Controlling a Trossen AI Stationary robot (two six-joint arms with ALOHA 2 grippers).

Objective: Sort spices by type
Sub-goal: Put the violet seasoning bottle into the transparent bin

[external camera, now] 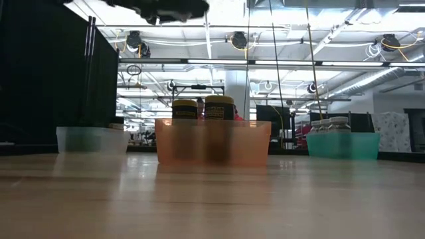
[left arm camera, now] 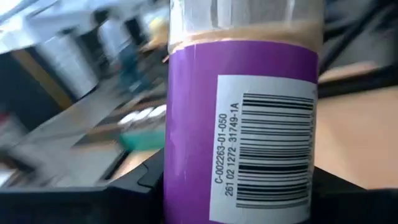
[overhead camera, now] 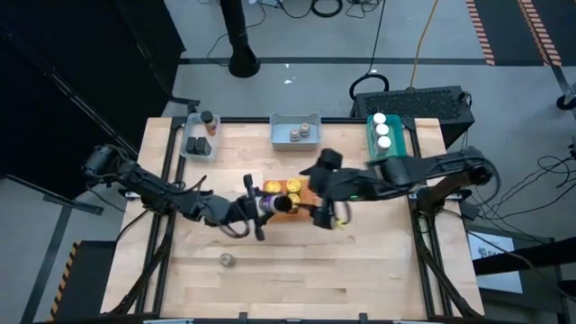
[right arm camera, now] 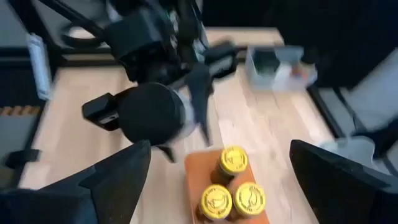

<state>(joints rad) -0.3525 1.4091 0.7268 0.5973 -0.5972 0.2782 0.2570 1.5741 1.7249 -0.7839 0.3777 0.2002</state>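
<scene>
1. Left gripper: over the middle of the wooden worktop, fingers clamped on a small cylindrical spice jar with a purple label and a dark lid. In the left wrist view the jar fills the frame, its label and barcode square to the camera, a band of tan powder showing above the label.

2. Held jar, position: raised off the worktop, just beside the near end of the orange rectangular plastic tray. In the right wrist view its dark lid points toward that camera, so the long axis lies roughly along the line between the two arms.

3. Right gripper: fingers spread wide, empty, close to the jar on the side away from the left arm. The jar's lid end faces it.

4. Orange tray contents: three yellow-lidded jars, upright and clustered.

5. Other holdings: white-lidded jars in a teal tray, grey-lidded jars in a blue-grey tray, a clear tray at the far left, one loose jar near the front edge.

6. Judgement: the left arm alone carries the jar; no tray of purple-labelled jars is evident.
</scene>
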